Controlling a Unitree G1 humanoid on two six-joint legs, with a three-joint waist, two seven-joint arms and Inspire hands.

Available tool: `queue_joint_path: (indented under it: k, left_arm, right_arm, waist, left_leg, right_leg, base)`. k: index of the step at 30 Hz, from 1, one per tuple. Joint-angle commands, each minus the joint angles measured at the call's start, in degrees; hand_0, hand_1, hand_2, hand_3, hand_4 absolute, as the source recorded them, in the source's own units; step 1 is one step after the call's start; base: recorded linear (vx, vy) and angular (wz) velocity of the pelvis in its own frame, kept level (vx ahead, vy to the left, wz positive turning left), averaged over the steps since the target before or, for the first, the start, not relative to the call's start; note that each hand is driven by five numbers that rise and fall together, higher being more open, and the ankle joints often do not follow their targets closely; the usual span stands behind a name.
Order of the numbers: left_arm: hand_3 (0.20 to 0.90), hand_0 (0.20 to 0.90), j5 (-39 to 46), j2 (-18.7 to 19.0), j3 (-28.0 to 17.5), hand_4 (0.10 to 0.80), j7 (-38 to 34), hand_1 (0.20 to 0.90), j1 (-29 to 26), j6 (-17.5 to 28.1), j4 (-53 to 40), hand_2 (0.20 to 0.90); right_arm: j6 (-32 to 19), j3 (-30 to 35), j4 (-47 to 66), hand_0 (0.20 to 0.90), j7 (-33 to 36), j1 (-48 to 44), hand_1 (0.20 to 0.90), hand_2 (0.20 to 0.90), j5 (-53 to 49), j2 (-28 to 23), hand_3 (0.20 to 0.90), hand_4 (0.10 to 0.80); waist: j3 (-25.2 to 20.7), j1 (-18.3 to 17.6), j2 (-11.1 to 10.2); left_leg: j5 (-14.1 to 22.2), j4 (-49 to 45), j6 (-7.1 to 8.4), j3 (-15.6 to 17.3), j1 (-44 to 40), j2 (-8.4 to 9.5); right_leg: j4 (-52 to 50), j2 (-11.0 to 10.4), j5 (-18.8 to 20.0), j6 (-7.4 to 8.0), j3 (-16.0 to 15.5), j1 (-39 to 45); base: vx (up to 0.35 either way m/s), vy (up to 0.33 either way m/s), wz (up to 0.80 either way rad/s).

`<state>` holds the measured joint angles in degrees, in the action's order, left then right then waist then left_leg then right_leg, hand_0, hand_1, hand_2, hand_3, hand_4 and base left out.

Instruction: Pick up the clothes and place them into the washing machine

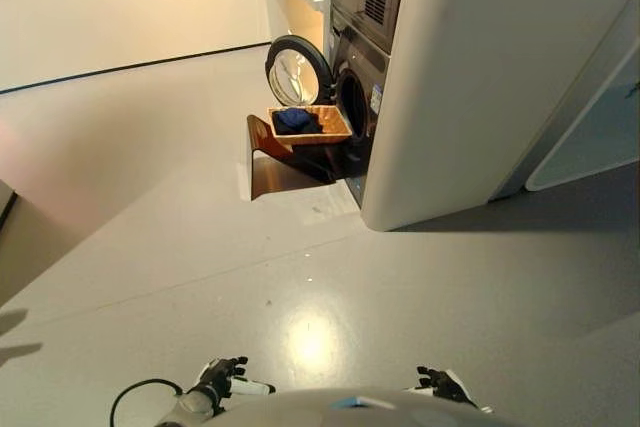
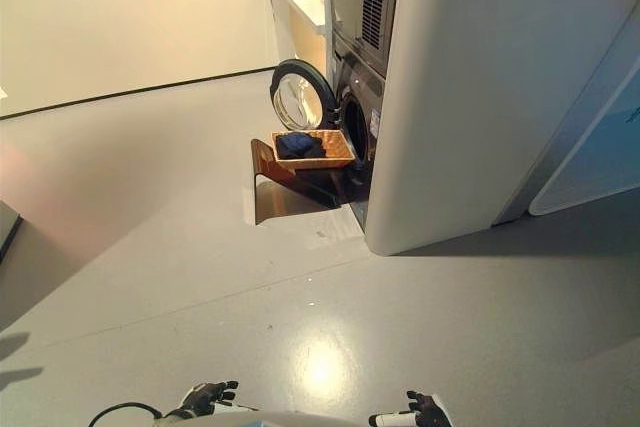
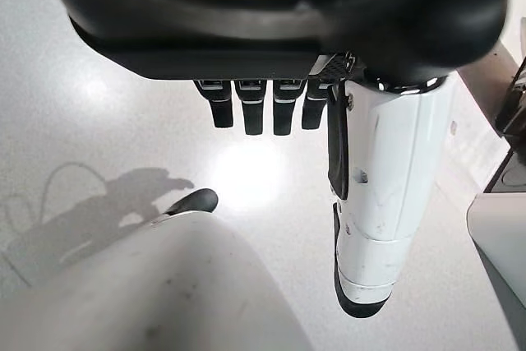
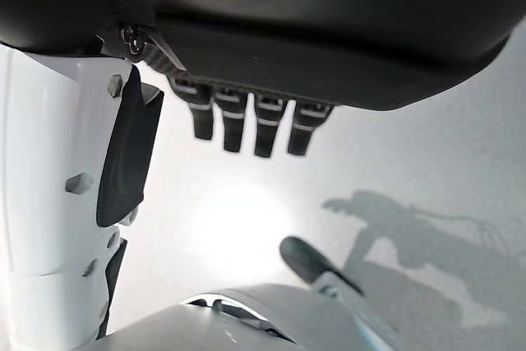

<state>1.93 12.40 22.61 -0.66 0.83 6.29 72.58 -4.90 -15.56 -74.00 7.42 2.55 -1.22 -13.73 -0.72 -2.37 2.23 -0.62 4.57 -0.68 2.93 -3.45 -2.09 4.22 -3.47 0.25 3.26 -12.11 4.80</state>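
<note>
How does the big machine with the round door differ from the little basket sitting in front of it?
The washing machine is dark and built into a tall white cabinet; the basket is small, tan and woven, resting on a brown stand. The machine opens sideways, its round door swung wide; the basket opens upward. The basket holds dark blue clothes; whether the machine's drum holds anything cannot be seen. Both stand open, close together, far from the robot's empty hands.

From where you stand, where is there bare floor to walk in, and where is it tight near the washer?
Bare grey floor runs from both empty hands, left hand and right hand, to the washing machine. Tight spot: the basket of dark clothes on its stand, wedged between the open door and the drum opening.
</note>
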Motion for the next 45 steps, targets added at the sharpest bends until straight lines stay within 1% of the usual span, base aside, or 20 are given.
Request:
queue_joint_path:
  k: [1, 9, 13, 15, 17, 18, 20, 24, 27, 29, 30, 31, 32, 33, 35, 36, 38, 41, 44, 45]
  left_arm:
    - [0.900, 0.900, -0.80, -1.59, -0.05, 0.800, -0.75, 0.900, -5.35, 0.94, 2.71, 0.900]
    - [0.900, 0.900, -1.34, -0.74, 0.42, 0.800, -0.73, 0.900, -6.76, 1.08, 1.52, 0.900]
    - [0.900, 0.900, -1.80, 0.56, 0.25, 0.800, -0.27, 0.900, -6.98, 1.23, 1.03, 0.900]
    - [0.900, 0.900, -1.90, 0.85, 0.08, 0.800, -0.17, 0.900, -7.02, 1.14, 1.23, 0.900]
    - [0.900, 0.900, -2.21, 1.26, -0.59, 0.800, -0.24, 0.900, -6.76, 1.09, 2.00, 0.900]
    - [0.900, 0.900, -2.12, 1.44, -1.05, 0.800, -0.32, 0.900, -6.58, 1.29, 2.45, 0.900]
    - [0.900, 0.900, -2.00, 1.47, -1.15, 0.800, -0.48, 0.900, -6.56, 1.47, 2.66, 0.900]
    - [0.900, 0.900, -0.63, 1.17, -1.27, 0.800, -1.39, 0.900, -6.44, 2.07, 3.11, 0.900]
    - [0.900, 0.900, 0.17, 0.82, -1.37, 0.800, -1.76, 0.900, -6.05, 1.86, 2.79, 0.900]
    - [0.900, 0.900, 1.03, 0.20, -1.18, 0.800, -2.31, 0.900, -5.63, 1.91, 3.03, 0.900]
    - [0.900, 0.900, 1.62, -0.09, -1.10, 0.800, -2.56, 0.900, -5.61, 1.97, 2.60, 0.900]
    - [0.900, 0.900, 1.63, -0.11, -1.09, 0.800, -2.57, 0.900, -5.60, 1.96, 2.59, 0.900]
    - [0.900, 0.900, 3.50, -0.84, -1.00, 0.800, -2.62, 0.900, -5.88, 2.09, 1.13, 0.900]
    - [0.900, 0.900, 3.50, -0.80, -1.01, 0.800, -2.62, 0.900, -5.88, 2.08, 1.13, 0.900]
    - [0.900, 0.900, 3.44, -0.86, 0.74, 0.800, -3.03, 0.900, -7.84, 2.71, -1.17, 0.900]
    - [0.900, 0.900, 3.44, -0.81, 0.73, 0.800, -3.02, 0.900, -7.86, 2.70, -1.16, 0.900]
    - [0.900, 0.900, 4.23, -0.46, 0.77, 0.800, -3.95, 0.900, -8.69, 3.37, -1.88, 0.900]
    - [0.900, 0.900, 4.48, -0.28, 0.25, 0.800, -4.46, 0.900, -8.46, 3.60, -1.76, 0.900]
    - [0.900, 0.900, 4.71, -0.23, -0.82, 0.800, -5.15, 0.900, -7.67, 3.67, -0.54, 0.900]
    - [0.900, 0.900, 4.65, -0.28, -1.52, 0.800, -5.40, 0.900, -7.01, 3.74, -0.39, 0.900]
  right_arm:
    - [-0.41, -0.33, -2.26, 0.900, 0.71, -5.63, 0.900, 0.900, -0.14, -0.89, 0.900, 0.800]
    - [-0.48, 1.23, -2.39, 0.900, 1.17, -6.17, 0.900, 0.900, -1.15, -1.33, 0.900, 0.800]
    - [-1.12, 3.36, -3.29, 0.900, 1.56, -5.36, 0.900, 0.900, -3.15, -1.78, 0.900, 0.800]
    - [-1.25, 3.70, -3.37, 0.900, 1.62, -5.23, 0.900, 0.900, -3.58, -1.81, 0.900, 0.800]
    - [-1.45, 4.73, -3.50, 0.900, 1.48, -4.74, 0.900, 0.900, -4.31, -1.88, 0.900, 0.800]
    - [-1.68, 5.55, -3.52, 0.900, 1.44, -4.27, 0.900, 0.900, -4.87, -1.96, 0.900, 0.800]
    - [-1.67, 5.75, -3.70, 0.900, 1.43, -4.13, 0.900, 0.900, -4.93, -1.91, 0.900, 0.800]
    - [-0.78, 6.72, -3.44, 0.900, 1.18, -3.00, 0.900, 0.900, -4.23, -1.58, 0.900, 0.800]
    - [-0.50, 6.99, -2.81, 0.900, 0.97, -2.12, 0.900, 0.900, -3.76, -1.50, 0.900, 0.800]
    - [-1.05, 6.99, -2.27, 0.900, 0.48, -0.95, 0.900, 0.900, -3.52, -1.48, 0.900, 0.800]
    - [-1.21, 7.03, -2.36, 0.900, 0.50, -0.91, 0.900, 0.900, -3.54, -1.76, 0.900, 0.800]
    - [-1.22, 7.04, -2.37, 0.900, 0.50, -0.90, 0.900, 0.900, -3.54, -1.77, 0.900, 0.800]
    - [-1.68, 6.46, -1.87, 0.900, 0.83, -1.27, 0.900, 0.900, -4.02, -1.93, 0.900, 0.800]
    - [-1.68, 6.45, -1.87, 0.900, 0.83, -1.27, 0.900, 0.900, -4.02, -1.88, 0.900, 0.800]
    - [-2.23, 4.88, -0.19, 0.900, 1.64, -3.73, 0.900, 0.900, -5.48, -3.05, 0.900, 0.800]
    - [-2.23, 4.88, -0.20, 0.900, 1.64, -3.75, 0.900, 0.900, -5.48, -3.01, 0.900, 0.800]
    - [-2.82, 3.20, 1.28, 0.900, 2.41, -6.58, 0.900, 0.900, -7.07, -3.35, 0.900, 0.800]
    - [-3.20, 3.01, 1.80, 0.900, 2.56, -7.48, 0.900, 0.900, -8.22, -3.36, 0.900, 0.800]
    - [-3.89, 2.58, 2.42, 0.900, 2.65, -7.45, 0.900, 0.900, -9.16, -3.23, 0.900, 0.800]
    - [-4.19, 2.45, 2.34, 0.900, 2.91, -7.16, 0.900, 0.900, -9.46, -3.07, 0.900, 0.800]
  waist:
    - [1.56, 0.51, -3.05]
    - [2.20, 0.38, -2.38]
    - [3.89, -1.24, -1.34]
    - [4.34, -1.39, -1.05]
    - [4.82, -2.16, -0.31]
    - [4.97, -3.12, -0.08]
    - [5.26, -3.65, -0.25]
    - [5.54, -6.53, -1.16]
    - [5.15, -6.93, -0.92]
    - [3.34, -8.30, -0.19]
    - [3.14, -8.14, -0.29]
    - [3.08, -8.21, -0.24]
    - [2.99, -7.51, -0.21]
    - [2.84, -7.69, -0.44]
    - [5.71, -5.16, -3.25]
    - [5.60, -5.31, -3.49]
    - [7.13, -3.02, -4.81]
    - [7.67, -1.34, -5.59]
    - [8.29, 0.23, -5.60]
    - [8.38, 1.40, -4.60]
  left_leg:
    - [5.37, -1.71, -0.08, 3.27, 0.53, 4.08]
    - [9.46, -7.16, -2.44, 2.44, 1.58, 5.15]
    - [10.94, -8.40, -4.41, 0.03, -1.10, 5.80]
    - [10.83, -8.68, -4.44, -0.36, -1.52, 5.53]
    - [10.61, -8.54, -3.97, -1.29, -3.31, 4.82]
    - [10.61, -7.90, -2.90, -3.01, -5.75, 4.33]
    - [10.93, -7.73, -2.42, -3.79, -6.94, 4.20]
    - [13.58, -4.43, 0.68, -6.89, -14.72, 2.12]
    - [13.94, -3.37, 1.48, -7.79, -17.31, 0.72]
    - [9.54, -7.32, 3.38, -8.42, -17.30, -3.77]
    - [6.25, -10.69, 4.13, -8.66, -15.42, -4.46]
    - [6.30, -10.78, 4.16, -8.74, -15.30, -4.51]
    - [-3.81, -24.32, 5.30, -8.42, -9.13, -5.93]
    - [-4.02, -24.23, 5.29, -8.63, -8.91, -5.69]
    - [-6.69, -45.15, 3.80, -7.96, 2.48, -2.74]
    - [-6.90, -45.05, 3.78, -8.06, 2.65, -2.48]
    - [-5.39, -46.64, 3.13, -1.04, 9.07, -5.94]
    - [-4.38, -41.49, 2.89, 1.35, 14.51, -6.00]
    - [-5.63, -29.92, 3.85, 2.82, 18.93, -7.23]
    - [-7.44, -16.47, 4.55, 2.14, 18.61, -7.18]
  right_leg:
    - [-3.40, -3.50, -0.50, 3.67, 2.62, -1.95]
    - [-14.38, -4.79, -2.92, 4.09, 3.24, -5.61]
    - [-29.90, -5.05, 3.34, 3.96, 5.00, -11.78]
    - [-32.36, -4.67, 2.75, 3.69, 5.25, -13.19]
    - [-33.61, -3.91, 1.21, 3.10, 5.22, -16.72]
    - [-28.18, -3.29, -0.15, 2.35, 4.93, -19.11]
    - [-24.13, -3.57, 0.86, 2.48, 4.96, -20.29]
    - [-1.57, -4.97, 12.77, 5.58, 5.64, -26.98]
    - [-2.17, -4.27, 14.09, 5.61, 4.53, -27.67]
    - [-3.88, -0.55, 13.53, 3.15, 7.78, -26.04]
    - [-4.14, 0.12, 12.86, 2.63, 7.93, -25.07]
    - [-4.15, 0.12, 12.84, 2.61, 7.84, -25.12]
    - [-5.12, 2.46, 10.24, -0.49, 7.49, -21.92]
    - [-5.14, 2.15, 10.26, -0.46, 7.44, -22.09]
    - [-3.20, 2.68, 7.56, -3.35, 8.27, -14.98]
    - [-3.22, 2.41, 7.58, -3.32, 8.22, -15.13]
    - [-3.02, 3.12, 4.66, -4.72, 8.67, -10.98]
    - [-3.24, 3.26, 2.90, -4.60, 9.40, -8.39]
    - [-2.44, 3.82, 0.21, -3.56, 10.82, -4.19]
    - [-1.14, 4.46, -1.41, -2.27, 11.75, -0.71]
  base:
    - [0.058, 0.060, -0.03]
    - [0.113, 0.103, -0.07]
    - [0.155, 0.124, 0.06]
    - [0.141, 0.072, 0.24]
    - [0.272, 0.017, 0.15]
    - [0.365, -0.081, 0.16]
    - [0.264, -0.097, 0.21]
    - [0.475, -0.217, 0.37]
    - [0.318, -0.200, 0.39]
    - [0.569, -0.472, 0.88]
    - [0.274, -0.264, 1.01]
    - [0.351, -0.364, 0.79]
    - [0.238, -0.252, 0.50]
    - [0.351, -0.376, 0.26]
    - [0.276, -0.377, -0.11]
    - [0.282, -0.379, -0.30]
    - [0.302, -0.281, -0.31]
    - [0.312, -0.119, -0.09]
    - [0.403, 0.024, -0.16]
    - [0.288, 0.064, -0.35]
